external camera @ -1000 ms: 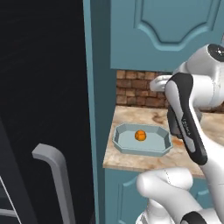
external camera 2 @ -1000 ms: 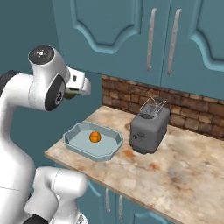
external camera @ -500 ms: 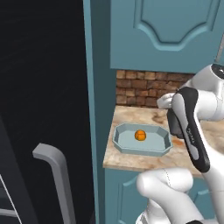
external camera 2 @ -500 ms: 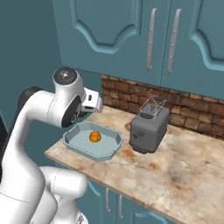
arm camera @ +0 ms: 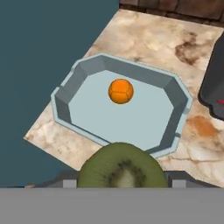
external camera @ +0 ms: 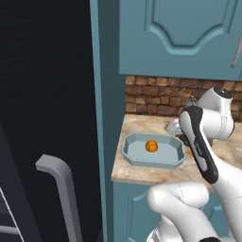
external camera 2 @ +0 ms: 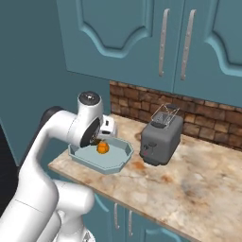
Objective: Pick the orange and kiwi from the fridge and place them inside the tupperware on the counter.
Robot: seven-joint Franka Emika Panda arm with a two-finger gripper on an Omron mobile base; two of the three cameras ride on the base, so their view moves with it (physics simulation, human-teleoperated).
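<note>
We find the kiwi (arm camera: 121, 167) closest to the hand camera, clamped between the fingers of the gripper (arm camera: 121, 181), which are spread wide around its sides. It hangs above the near rim of the tupperware (arm camera: 175, 94), not yet over the floor of the container.

Beyond it, the orange (arm camera: 120, 91) lies inside the tupperware, a little past the middle, clear of all walls. That half of the task we judge complete.

The tupperware sits on the counter (external camera 2: 198, 189) near its left edge, beside the tall teal panel. From the right base camera, the gripper (external camera 2: 107, 133) is poised just over the container's back-left part, and a grey toaster (external camera 2: 159, 137) stands just beside the tupperware to the right. The brick wall (external camera 2: 198, 118) closes the scene behind.

The step in hand is delivery of the kiwi. In our judgement the next move calls for carrying it further inward over the open floor, short of the orange, lowering, then releasing.
</note>
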